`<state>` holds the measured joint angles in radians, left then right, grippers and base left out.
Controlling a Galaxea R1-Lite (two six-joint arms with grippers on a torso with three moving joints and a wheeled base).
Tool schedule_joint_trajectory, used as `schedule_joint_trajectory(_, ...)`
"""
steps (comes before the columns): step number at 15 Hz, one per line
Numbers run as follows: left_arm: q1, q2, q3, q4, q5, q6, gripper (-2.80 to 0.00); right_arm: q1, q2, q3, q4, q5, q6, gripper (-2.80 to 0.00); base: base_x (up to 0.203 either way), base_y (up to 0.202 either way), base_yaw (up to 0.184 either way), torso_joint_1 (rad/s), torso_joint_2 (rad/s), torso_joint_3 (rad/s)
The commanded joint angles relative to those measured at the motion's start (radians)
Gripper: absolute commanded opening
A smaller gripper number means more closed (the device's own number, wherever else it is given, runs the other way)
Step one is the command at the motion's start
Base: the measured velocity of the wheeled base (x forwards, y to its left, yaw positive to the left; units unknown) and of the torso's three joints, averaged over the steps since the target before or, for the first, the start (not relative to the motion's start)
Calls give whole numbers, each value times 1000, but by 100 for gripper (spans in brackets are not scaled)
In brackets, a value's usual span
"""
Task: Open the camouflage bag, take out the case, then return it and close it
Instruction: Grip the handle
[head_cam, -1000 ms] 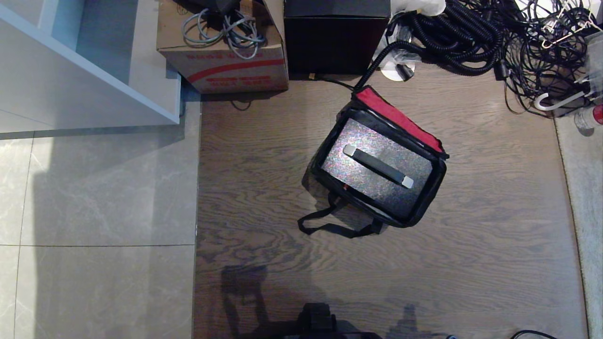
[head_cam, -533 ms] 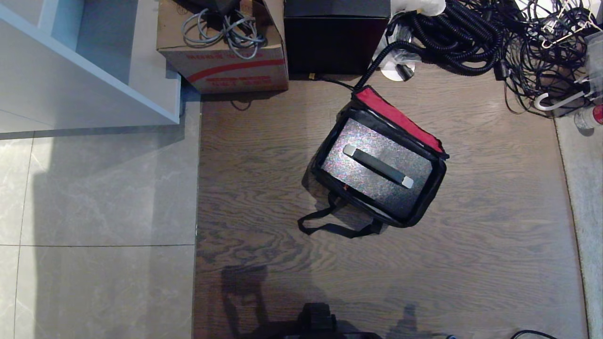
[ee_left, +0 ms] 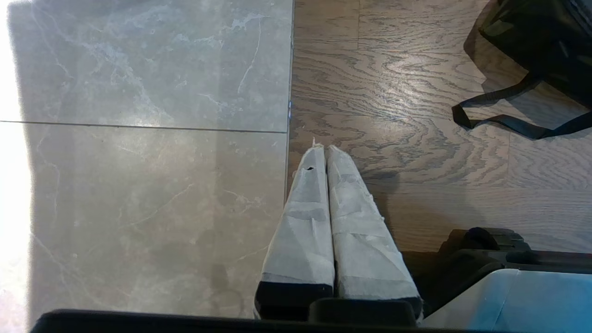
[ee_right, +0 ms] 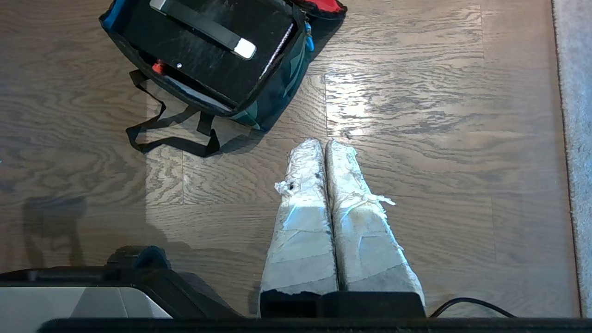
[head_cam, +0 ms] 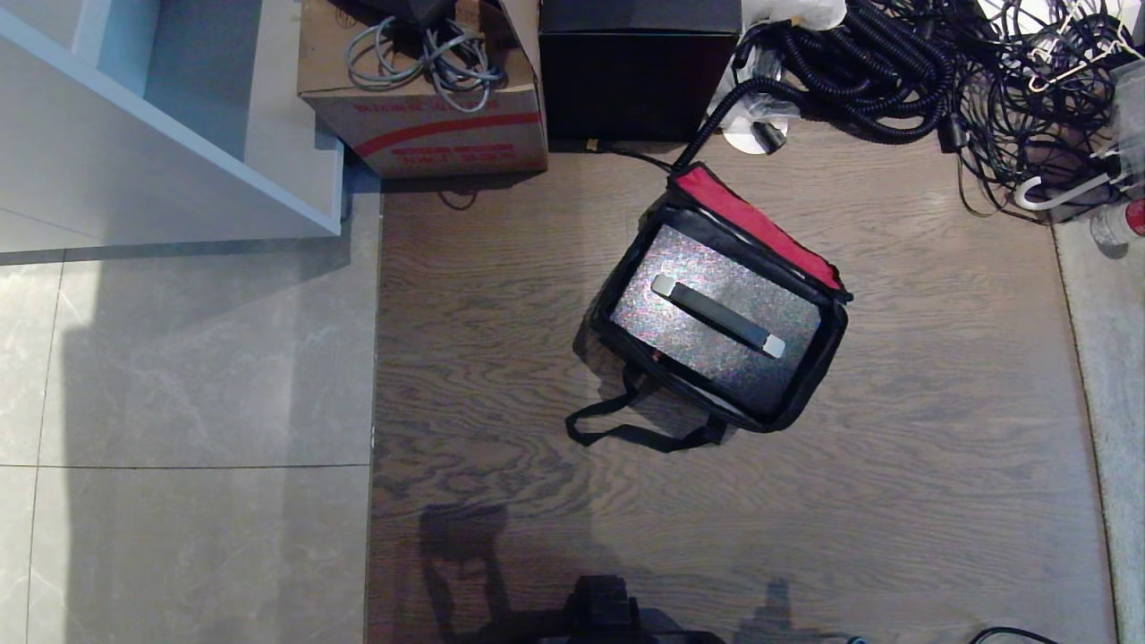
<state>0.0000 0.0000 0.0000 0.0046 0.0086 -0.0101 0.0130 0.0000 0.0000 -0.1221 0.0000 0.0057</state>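
Note:
The camouflage bag (head_cam: pixel 830 344) stands open on the wooden floor, its lid folded back with the red lining (head_cam: pixel 756 224) showing. The case (head_cam: pixel 707 353), black and speckled, sits inside the bag with its black handle (head_cam: pixel 718 316) on top. The bag's black strap (head_cam: pixel 626 431) lies loose on the floor in front. In the right wrist view the bag (ee_right: pixel 273 99) and the case (ee_right: pixel 203 55) lie ahead of my right gripper (ee_right: pixel 324 144), which is shut and empty above bare floor. My left gripper (ee_left: pixel 325 149) is also shut and empty, far from the bag (ee_left: pixel 545 41).
Behind the bag stand a brown cardboard box (head_cam: pixel 429 116) with cables and a plain black cube box (head_cam: pixel 640 80). A tangle of black hoses and wires (head_cam: pixel 939 72) fills the back right. A white shelf unit (head_cam: pixel 161 134) is at the back left, over grey tiles (head_cam: pixel 179 402).

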Motion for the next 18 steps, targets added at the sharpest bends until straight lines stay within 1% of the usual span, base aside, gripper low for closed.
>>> schedule_joint_trajectory(1, 0, 0, 0, 0, 1, -1, -280, 1, 2, 40, -2, 0, 0, -280, 0, 0, 0, 0, 0, 0)
schedule_joint_trajectory(18, 0, 0, 0, 0, 1, -1, -280, 1, 2, 40, -2, 0, 0, -280, 0, 0, 0, 0, 0, 0)
